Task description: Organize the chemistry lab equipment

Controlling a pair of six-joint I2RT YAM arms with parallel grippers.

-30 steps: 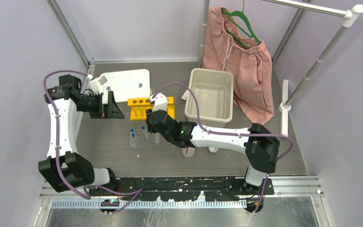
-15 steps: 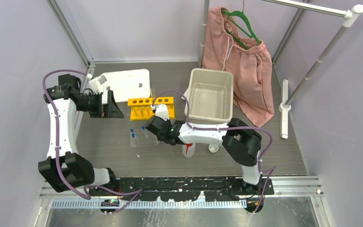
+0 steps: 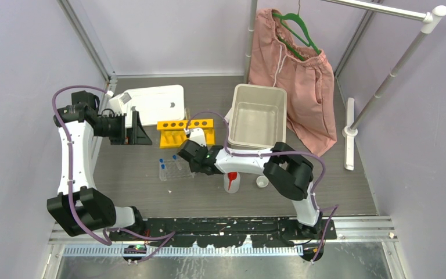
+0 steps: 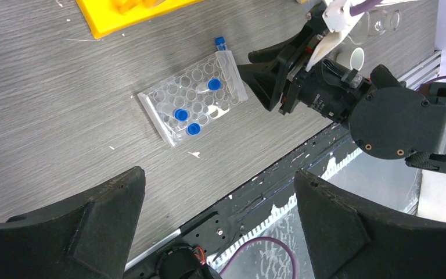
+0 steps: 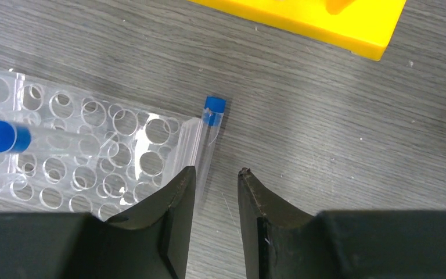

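Your loose blue-capped tube (image 5: pixel 211 131) lies flat on the table (image 5: pixel 337 145), just beside the clear grid rack (image 5: pixel 93 151) and near the yellow tube rack (image 5: pixel 302 17), its bottom end between your right gripper's (image 5: pixel 216 173) narrowly parted, unclamped jaws, while your left gripper (image 4: pixel 218 174) hangs wide open, empty.

Overhead looks down; both wrist views — right nearest — share the grid rack (image 4: pixel 193 104).
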